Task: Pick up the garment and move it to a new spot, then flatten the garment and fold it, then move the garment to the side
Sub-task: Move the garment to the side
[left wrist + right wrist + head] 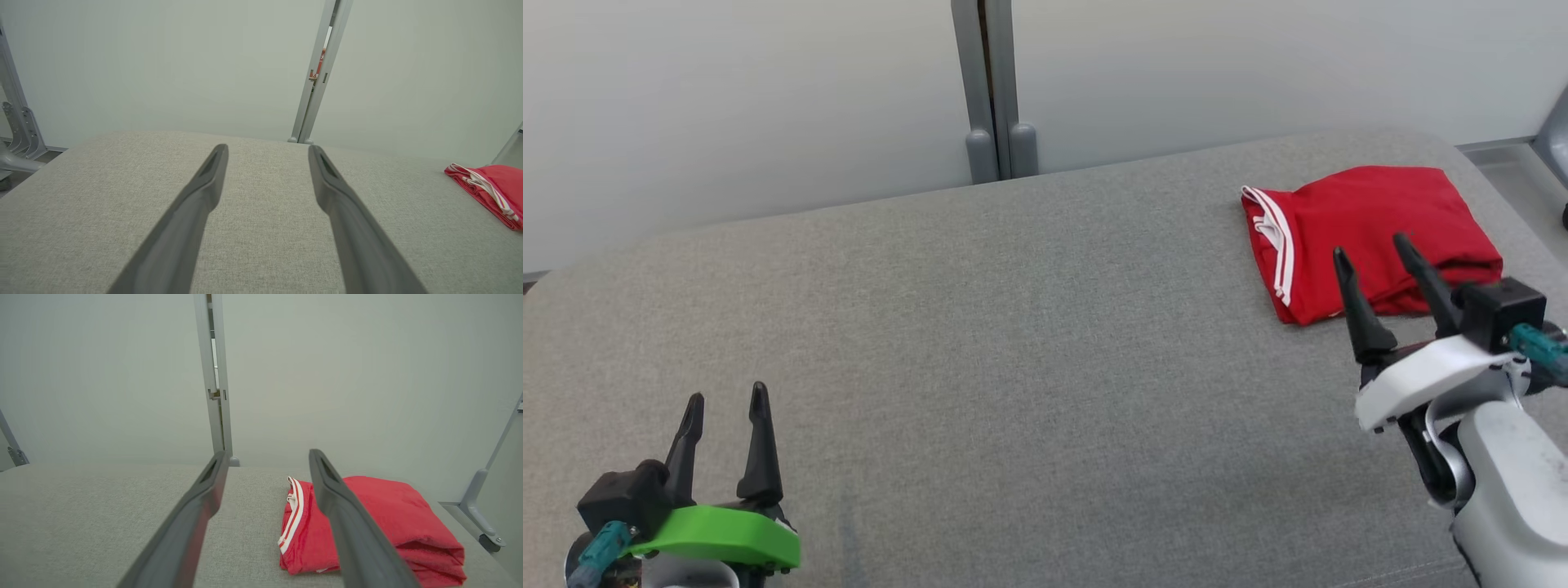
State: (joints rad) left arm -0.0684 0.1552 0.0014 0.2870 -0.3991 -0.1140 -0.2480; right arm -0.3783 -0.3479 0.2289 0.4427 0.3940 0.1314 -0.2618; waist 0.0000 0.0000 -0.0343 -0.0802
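Observation:
A red garment (1368, 237) with white stripes along one edge lies folded into a compact stack at the far right of the grey padded table (1013, 343). My right gripper (1372, 245) hovers open just in front of the stack, its fingertips over the near edge, with nothing between them. In the right wrist view the garment (384, 522) sits ahead, partly behind the right finger (347, 522). My left gripper (725, 398) stands open at the near left, far from the cloth. The left wrist view shows the garment (492, 192) at its right edge.
A pale wall with a grey vertical post (990, 90) runs behind the table. A strip of floor and a grey frame part (1556, 139) lie past the table's right end. Grey metal brackets (18, 134) stand beyond the table's left end.

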